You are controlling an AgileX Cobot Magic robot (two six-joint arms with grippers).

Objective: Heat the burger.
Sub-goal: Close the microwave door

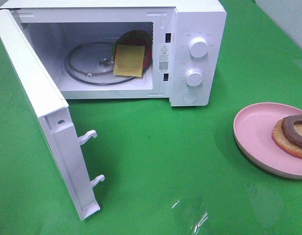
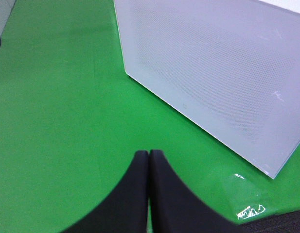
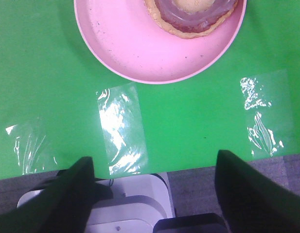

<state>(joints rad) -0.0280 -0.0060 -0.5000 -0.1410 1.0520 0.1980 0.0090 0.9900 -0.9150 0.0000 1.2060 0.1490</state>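
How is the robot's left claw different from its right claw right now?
The left claw is shut, its two black fingers pressed together; the right claw is wide open, fingers far apart. The left claw hangs over bare green cloth next to the white microwave door; the right claw hangs near the pink plate. Both are black and hold nothing.

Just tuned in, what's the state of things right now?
The burger sits tipped on its side on the glass turntable inside the microwave, whose door is wide open. Neither arm holds anything: the left gripper is shut, over the green cloth beside the door; the right gripper is open, near the pink plate, which holds a tan disc. The door is not yet closed.
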